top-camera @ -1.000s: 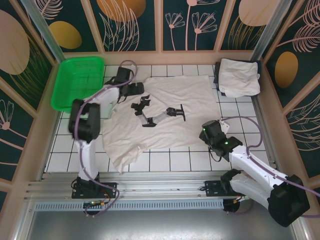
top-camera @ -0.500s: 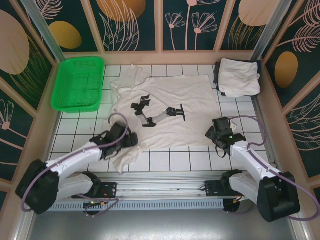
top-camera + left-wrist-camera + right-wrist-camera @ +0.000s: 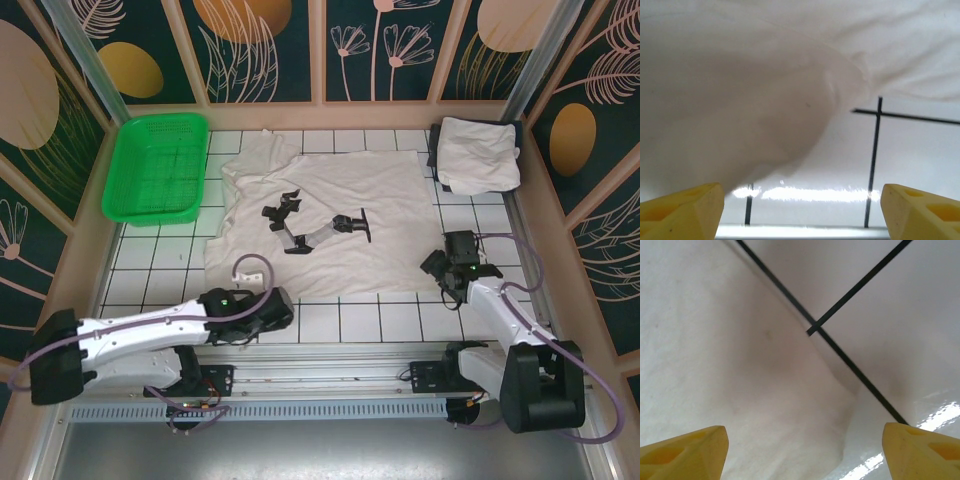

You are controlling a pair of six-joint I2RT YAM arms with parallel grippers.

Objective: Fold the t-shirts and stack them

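Note:
One off-white t-shirt [image 3: 330, 200] with a black print lies spread flat across the middle tiles. A second t-shirt [image 3: 478, 153] sits folded at the back right. My left gripper [image 3: 278, 303] is low at the spread shirt's front-left corner. Its yellow fingertips [image 3: 682, 207] stand wide apart, so it is open, with bare tile between them and the cloth's rounded edge [image 3: 765, 115] just ahead. My right gripper [image 3: 441, 268] hovers at the shirt's front-right corner, open. Its fingertips [image 3: 682, 452] straddle the cloth edge [image 3: 765, 405] without pinching it.
A green mesh basket [image 3: 157, 165] stands at the back left. The folded shirt rests on a dark pad against the right wall. Wooden walls ring the tiled floor [image 3: 150, 260], and a metal rail [image 3: 320, 375] runs along the front.
My left arm moved away from the shirt's back-left part and swung to its front-left corner. My right gripper slid right along the front-right corner, jaws spreading wider.

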